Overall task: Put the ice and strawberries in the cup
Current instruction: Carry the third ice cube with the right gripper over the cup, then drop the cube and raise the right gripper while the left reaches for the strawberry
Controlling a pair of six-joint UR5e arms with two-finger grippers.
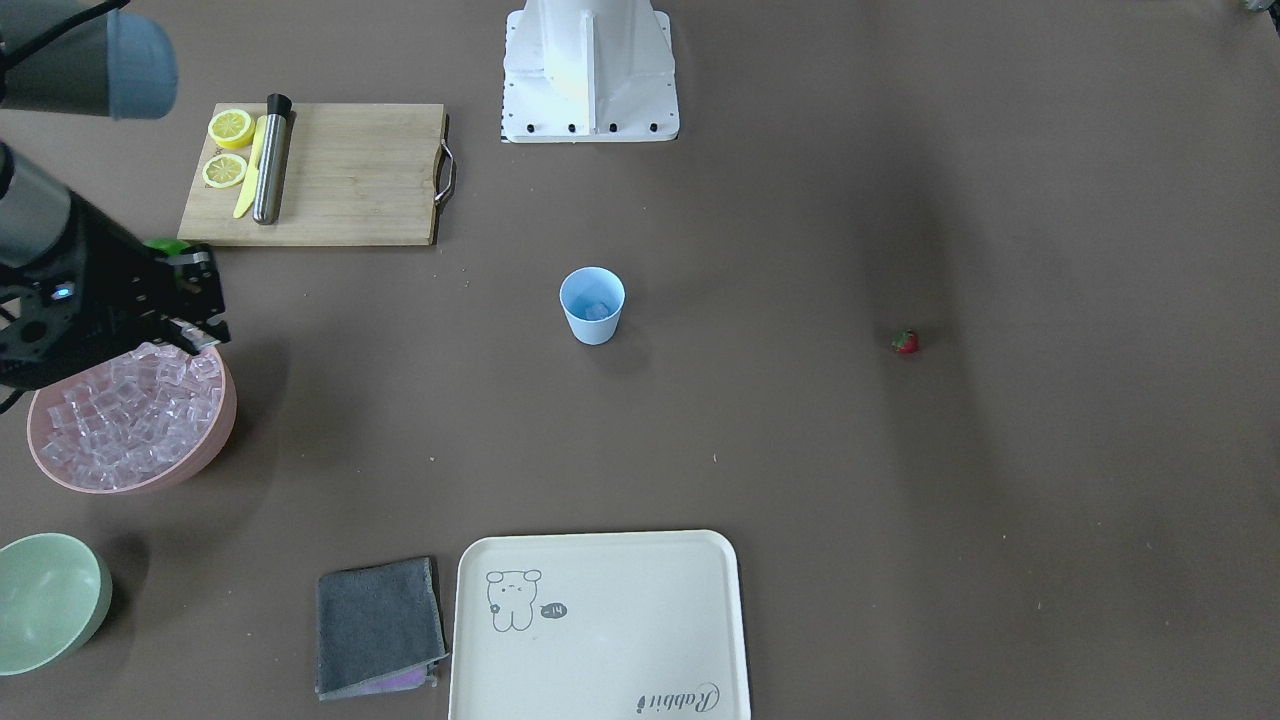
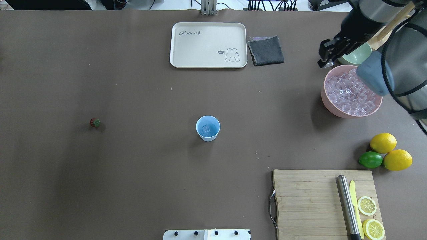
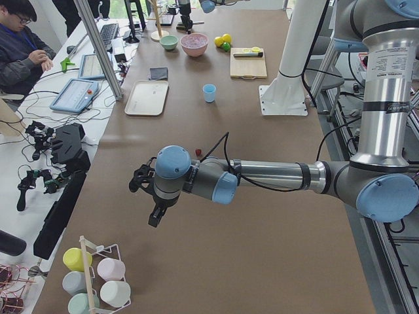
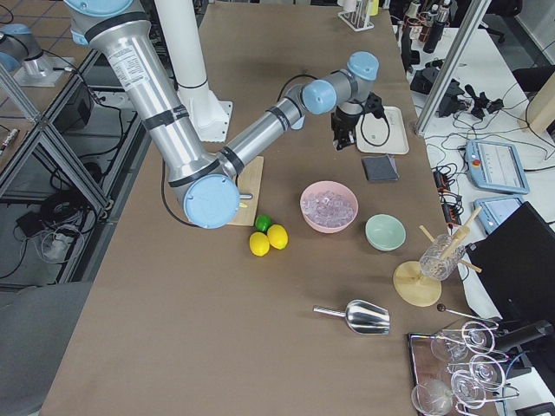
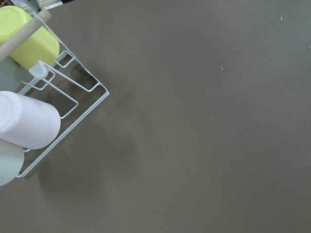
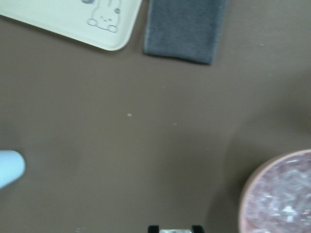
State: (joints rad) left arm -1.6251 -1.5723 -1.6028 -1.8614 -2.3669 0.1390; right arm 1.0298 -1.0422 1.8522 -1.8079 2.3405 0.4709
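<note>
Right pincer (image 6: 175,229) pinching ice (image 6: 176,231) beside pink bowl (image 6: 249,187) rim, bare table (image 6: 121,160) toward cup (image 6: 7,167), left pincer (image 3: 155,218): open and empty

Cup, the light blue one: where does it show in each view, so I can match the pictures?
Front-facing: the cup stands at table centre.
Overhead: table centre.
Exterior left: far down the table, right of the cream rabbit tray, at.
Exterior right: not visible.
Left wrist: not in it.
Right wrist: blurred pale blue shape at the left edge, probably it.
Shared landmark: the cream rabbit tray.
</note>
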